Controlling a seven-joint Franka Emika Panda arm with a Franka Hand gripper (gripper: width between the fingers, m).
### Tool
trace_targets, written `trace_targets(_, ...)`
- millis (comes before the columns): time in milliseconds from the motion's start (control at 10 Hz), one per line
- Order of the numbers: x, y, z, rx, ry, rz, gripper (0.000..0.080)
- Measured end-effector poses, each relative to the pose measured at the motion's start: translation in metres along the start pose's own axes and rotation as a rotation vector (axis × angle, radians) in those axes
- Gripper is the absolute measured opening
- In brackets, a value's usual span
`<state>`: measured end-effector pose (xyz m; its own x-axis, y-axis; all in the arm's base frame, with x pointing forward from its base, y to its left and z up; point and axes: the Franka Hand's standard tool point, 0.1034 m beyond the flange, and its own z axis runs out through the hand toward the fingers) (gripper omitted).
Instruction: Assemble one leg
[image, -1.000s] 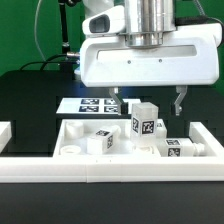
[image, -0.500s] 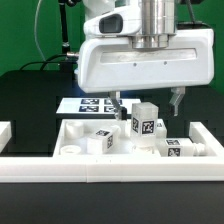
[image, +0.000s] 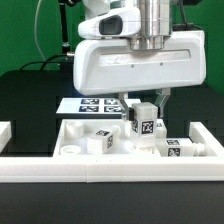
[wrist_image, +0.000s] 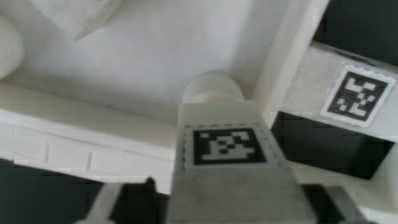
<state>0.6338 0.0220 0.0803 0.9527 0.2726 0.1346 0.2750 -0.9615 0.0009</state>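
A white leg (image: 143, 122) with a black-and-white tag stands upright among the white parts at the middle of the exterior view. My gripper (image: 144, 105) has come down over it, with one finger on each side of its top, closing on it. In the wrist view the same leg (wrist_image: 226, 145) fills the space between my dark fingers (wrist_image: 143, 203), and its tag faces the camera. My gripper (wrist_image: 231, 205) does not hold it yet. The leg still rests on the white surface below.
Two more tagged legs lie close by, one to the exterior view's left (image: 100, 140) and one to its right (image: 181, 150). A second tagged leg (wrist_image: 361, 95) shows in the wrist view. A white raised wall (image: 110, 168) runs along the front. The marker board (image: 92, 103) lies behind.
The gripper has dropped lower and shifted slightly left, and its fingers have closed in from wide apart toward the sides of the upright leg. The leg has not moved.
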Motion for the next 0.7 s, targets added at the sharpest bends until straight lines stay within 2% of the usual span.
trace_targets(300, -0.0002, -0.0003, 0.0002, 0.004, 0.001, 0.056, 0.0285)
trace_targets(500, -0.0013, 0.0001, 0.0006, 0.023, 0.007, 0.309, 0.0285)
trace_targets(700, -0.0019, 0.0009, 0.0009, 0.029, 0.016, 0.546, 0.0286)
